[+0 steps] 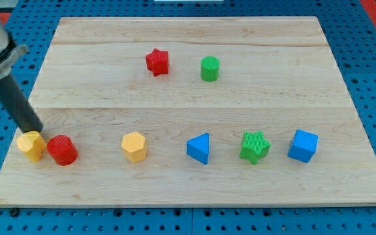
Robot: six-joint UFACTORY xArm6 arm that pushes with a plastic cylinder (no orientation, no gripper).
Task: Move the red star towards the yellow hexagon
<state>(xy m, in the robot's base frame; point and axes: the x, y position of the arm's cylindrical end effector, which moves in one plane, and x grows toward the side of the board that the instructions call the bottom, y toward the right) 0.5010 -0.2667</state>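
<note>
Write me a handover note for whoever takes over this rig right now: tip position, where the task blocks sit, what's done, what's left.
My tip sits at the view's far left, right at the top edge of a small yellow block, with a red cylinder beside it.
The red star is in the upper middle, left of the green cylinder, far from my tip.
The yellow hexagon lies in the lower row, below and slightly left of the star.
Done: nothing evident; star and hexagon are well apart.
Left: get behind the star and push it down toward the hexagon.

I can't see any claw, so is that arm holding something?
Nothing is held. My tip only sits at the top edge of the yellow block at the view's left.
</note>
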